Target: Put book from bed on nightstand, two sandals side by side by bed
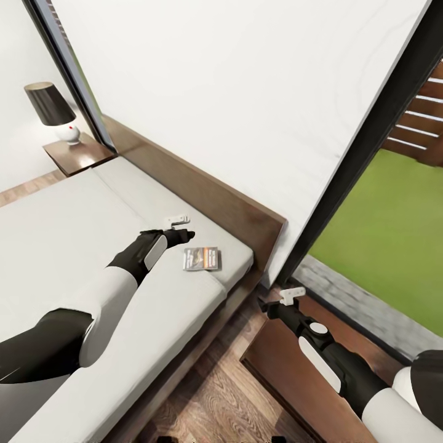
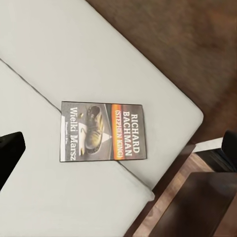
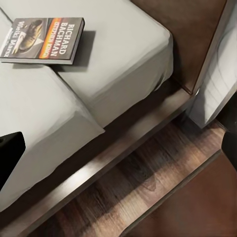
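Observation:
The book (image 1: 202, 258) (image 2: 103, 131) (image 3: 44, 39) lies flat on the pale grey mattress of the bed (image 1: 74, 234), near the corner by the headboard, cover up with its orange band showing. My left gripper (image 1: 186, 234) hovers open well above the mattress, high over the book; in the left wrist view the book lies below and between the two dark fingertips (image 2: 10, 150). My right gripper (image 1: 275, 303) is open over the near nightstand (image 1: 289, 369) (image 3: 197, 212), off the bed's corner. The sandals are out of view.
A second nightstand (image 1: 86, 157) with a black-shaded lamp (image 1: 52, 107) stands at the bed's far side. The dark wood headboard (image 1: 215, 197) backs onto a white wall. A black-framed window (image 1: 369, 141) onto grass is at the right. A strip of plank floor (image 1: 215, 394) (image 3: 123, 192) separates bed and near nightstand.

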